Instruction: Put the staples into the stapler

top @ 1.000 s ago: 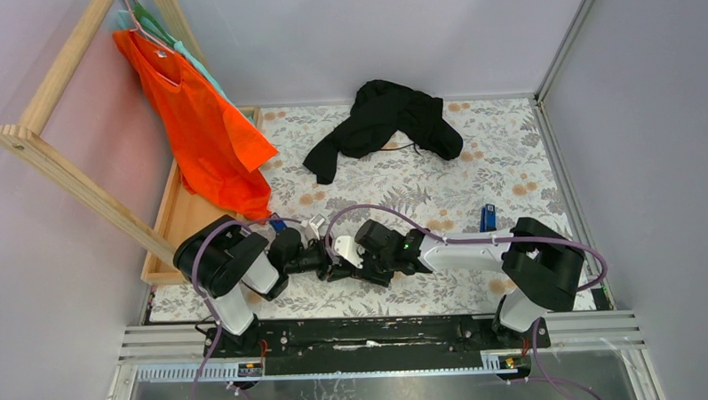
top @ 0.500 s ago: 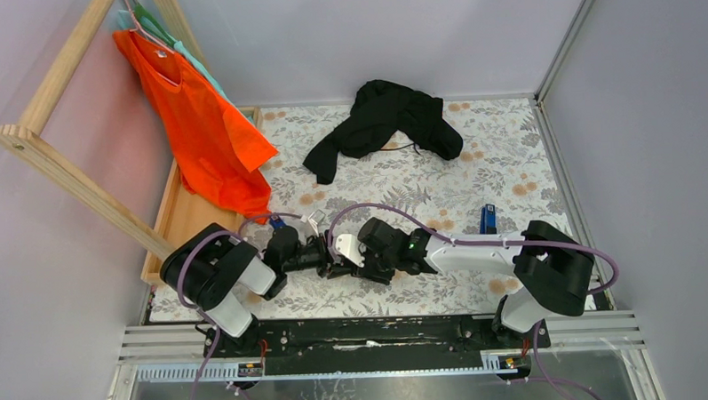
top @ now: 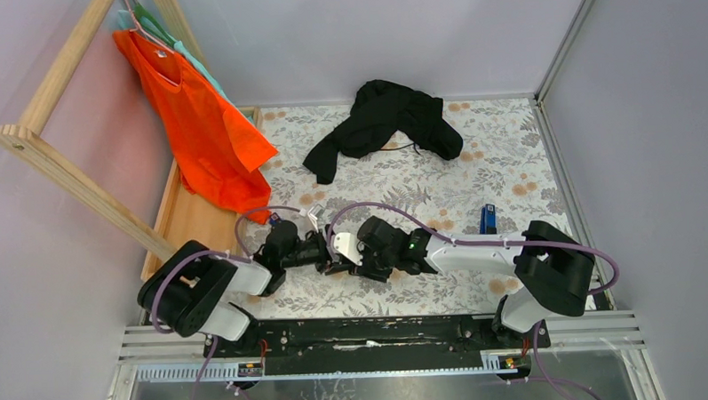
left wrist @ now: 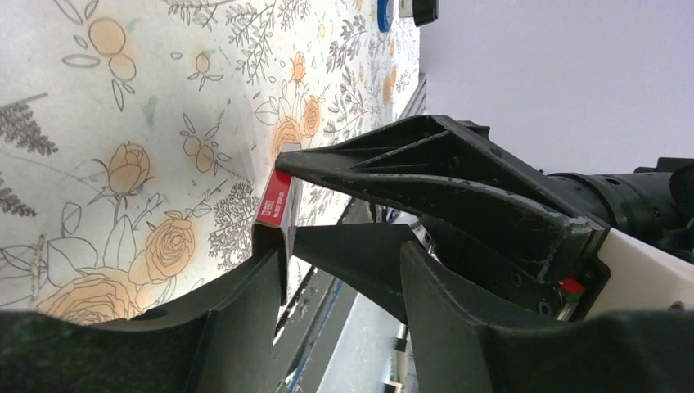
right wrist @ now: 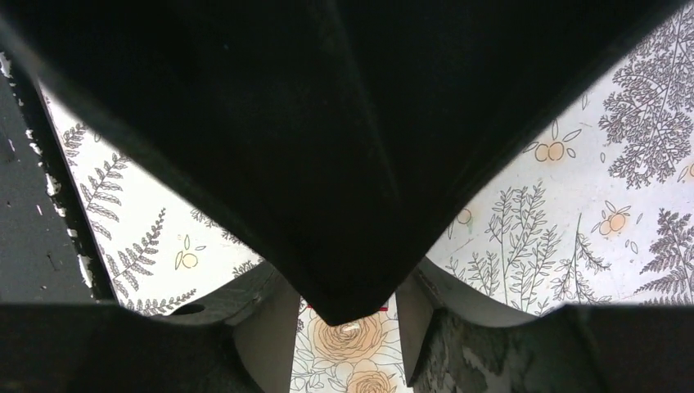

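Staples box point(left wrist: 275, 203) seemingly empty, touching left pincer point(left wrist: 342, 255).

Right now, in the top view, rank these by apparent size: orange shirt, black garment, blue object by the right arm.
1. orange shirt: largest, though it hangs on the rack nearer the camera, which may inflate it.
2. black garment: somewhat smaller, crumpled on the table.
3. blue object: by far the smallest.
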You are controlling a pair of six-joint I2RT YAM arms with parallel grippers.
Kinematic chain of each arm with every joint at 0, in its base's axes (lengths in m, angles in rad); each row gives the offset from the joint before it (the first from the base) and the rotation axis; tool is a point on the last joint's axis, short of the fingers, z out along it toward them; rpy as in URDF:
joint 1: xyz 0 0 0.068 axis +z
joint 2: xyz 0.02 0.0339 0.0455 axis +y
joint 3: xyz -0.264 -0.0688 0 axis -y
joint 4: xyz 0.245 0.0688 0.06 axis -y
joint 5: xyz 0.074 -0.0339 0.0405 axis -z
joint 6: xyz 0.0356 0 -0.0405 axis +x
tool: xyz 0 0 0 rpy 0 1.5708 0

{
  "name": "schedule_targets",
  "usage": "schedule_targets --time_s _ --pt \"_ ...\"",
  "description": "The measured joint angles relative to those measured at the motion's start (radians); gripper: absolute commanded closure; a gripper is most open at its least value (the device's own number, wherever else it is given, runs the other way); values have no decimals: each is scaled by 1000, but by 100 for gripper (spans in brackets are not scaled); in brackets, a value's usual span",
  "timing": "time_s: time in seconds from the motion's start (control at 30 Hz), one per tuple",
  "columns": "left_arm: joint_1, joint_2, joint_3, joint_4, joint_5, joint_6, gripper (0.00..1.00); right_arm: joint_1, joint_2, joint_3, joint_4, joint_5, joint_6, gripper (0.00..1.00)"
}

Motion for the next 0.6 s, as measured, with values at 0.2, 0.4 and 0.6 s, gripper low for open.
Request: schedule_targets --time_s 0.2,0.4,0.6 --pt "8 -166 54 -287 -66 114 24 0 0 0 29 8 0 54" --pt "25 -344 134 -627 -220 245 20 -1 2 13 60 32 1 54" --pt "29 -437 177 -831 -359 312 17 0 24 22 71 54 2 54"
